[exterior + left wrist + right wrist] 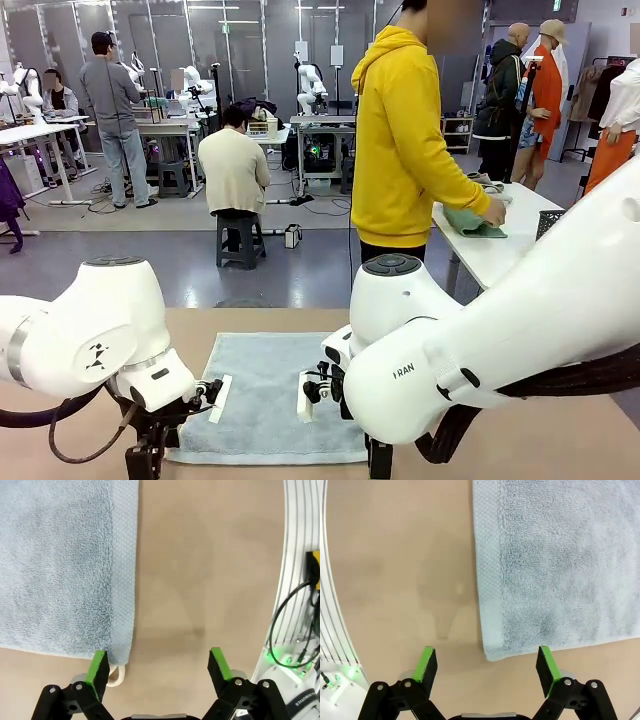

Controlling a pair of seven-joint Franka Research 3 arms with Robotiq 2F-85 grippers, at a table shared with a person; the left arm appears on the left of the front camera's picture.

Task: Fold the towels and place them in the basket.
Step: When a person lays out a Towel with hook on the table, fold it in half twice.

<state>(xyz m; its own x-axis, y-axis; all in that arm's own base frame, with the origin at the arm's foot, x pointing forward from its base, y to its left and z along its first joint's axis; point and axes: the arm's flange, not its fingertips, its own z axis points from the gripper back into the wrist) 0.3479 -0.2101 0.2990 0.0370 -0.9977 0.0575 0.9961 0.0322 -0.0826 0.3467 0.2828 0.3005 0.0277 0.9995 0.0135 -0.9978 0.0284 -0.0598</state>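
Observation:
A light blue towel (265, 390) lies spread flat on the tan table between my two arms. My left gripper (160, 667) hovers open over one near corner. One green fingertip (98, 664) is right at the towel's (60, 565) edge, beside the small white loop (116, 675). My right gripper (485, 665) is open too, and the other near corner of the towel (555, 565) lies between its fingers, closer to the right one. Nothing is held. A dark lattice basket (548, 222) peeks out behind my right arm, on the white side table.
A person in a yellow hoodie (400, 140) stands at the white side table (490, 255) at the right, one hand pressing on a greenish cloth (475, 225). Bare tan tabletop (200, 570) lies beside each short edge of the towel. My arm bases flank it.

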